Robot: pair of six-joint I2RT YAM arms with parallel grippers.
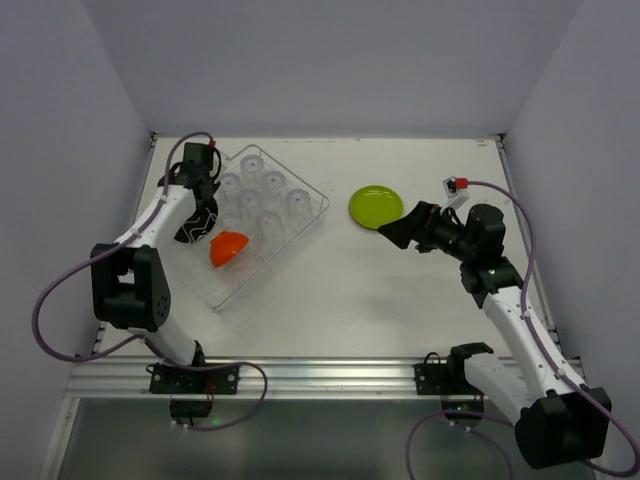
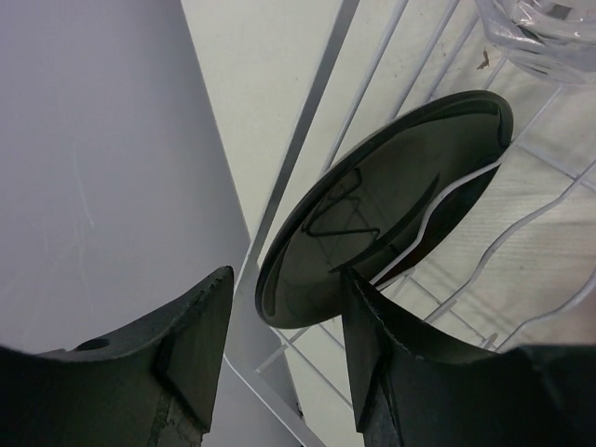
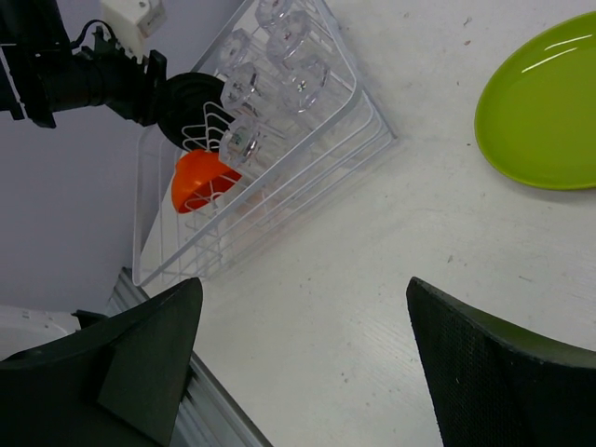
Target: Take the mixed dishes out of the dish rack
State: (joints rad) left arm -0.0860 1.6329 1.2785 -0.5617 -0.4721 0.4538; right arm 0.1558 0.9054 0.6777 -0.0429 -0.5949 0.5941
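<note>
Left jaws open, the black plate [image 2: 372, 214] rim between them but not pinched. It stands upright in the prongs of the dish rack [image 3: 307, 177], by the counter [image 1: 350, 300] left edge. Close squarely on the rim and lift straight up, clear of the wires. Cups [image 1: 262, 195] and orange bowl [image 1: 228, 247] are in the rack. Lime-green plate [image 1: 376, 206] lies flat, just right of the table's middle; right jaws open, empty, beside it.

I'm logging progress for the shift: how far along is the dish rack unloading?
Done: the lime-green plate lies on the table outside the dish rack; the right tool near it is open and empty. In hand: the left tool is open at the black plate, standing in its slot, not gripped. Left: that plate, the orange bowl and the clear cups, all in the rack.
</note>
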